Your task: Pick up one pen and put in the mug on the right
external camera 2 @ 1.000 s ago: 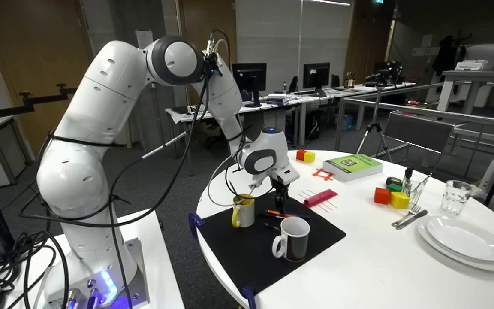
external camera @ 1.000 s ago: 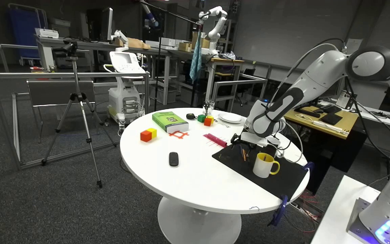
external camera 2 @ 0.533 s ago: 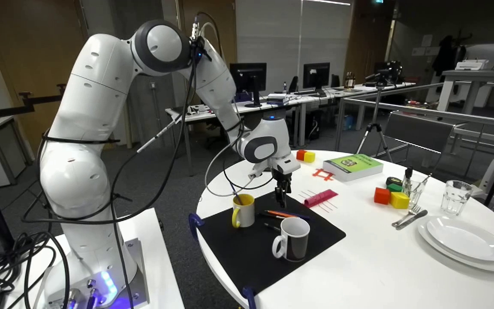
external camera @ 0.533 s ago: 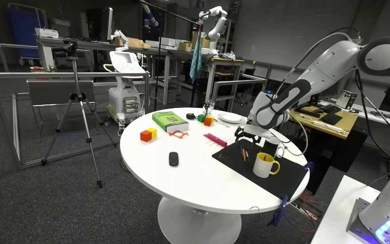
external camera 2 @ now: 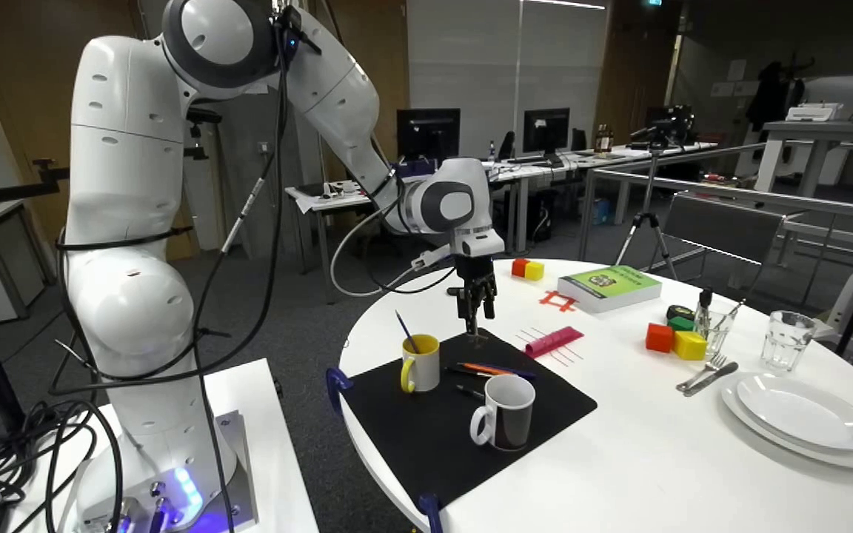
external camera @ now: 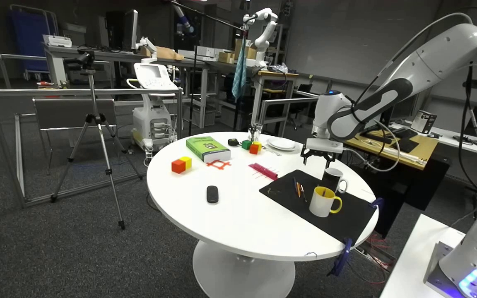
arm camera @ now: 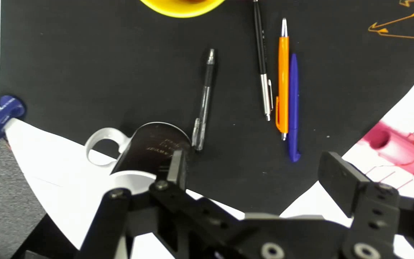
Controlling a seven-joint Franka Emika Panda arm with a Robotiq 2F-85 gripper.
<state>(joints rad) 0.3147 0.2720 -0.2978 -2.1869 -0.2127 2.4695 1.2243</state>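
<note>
Robot hand (arm camera: 255, 169), spread wide and grasping nothing, points down above a round white surface (external camera 2: 656, 459). Blue clamps (arm camera: 2, 118) pin a black rectangular mat (external camera 2: 412, 437) to it, presumably against sliding. On the mat lie a slim clear-and-black pen (arm camera: 205, 100), apart and perhaps easiest to pinch singly, then a black-and-silver pen (arm camera: 261, 61), an orange pen (arm camera: 283, 79) and a blue pen (arm camera: 293, 108), bunched. Upright nearby: a yellow-lined white mug (external camera 2: 426, 372), holding a dark blue pen or pencil (external camera 2: 406, 331), and a white-handled dark mug (external camera 2: 509, 422), likely the target.
</note>
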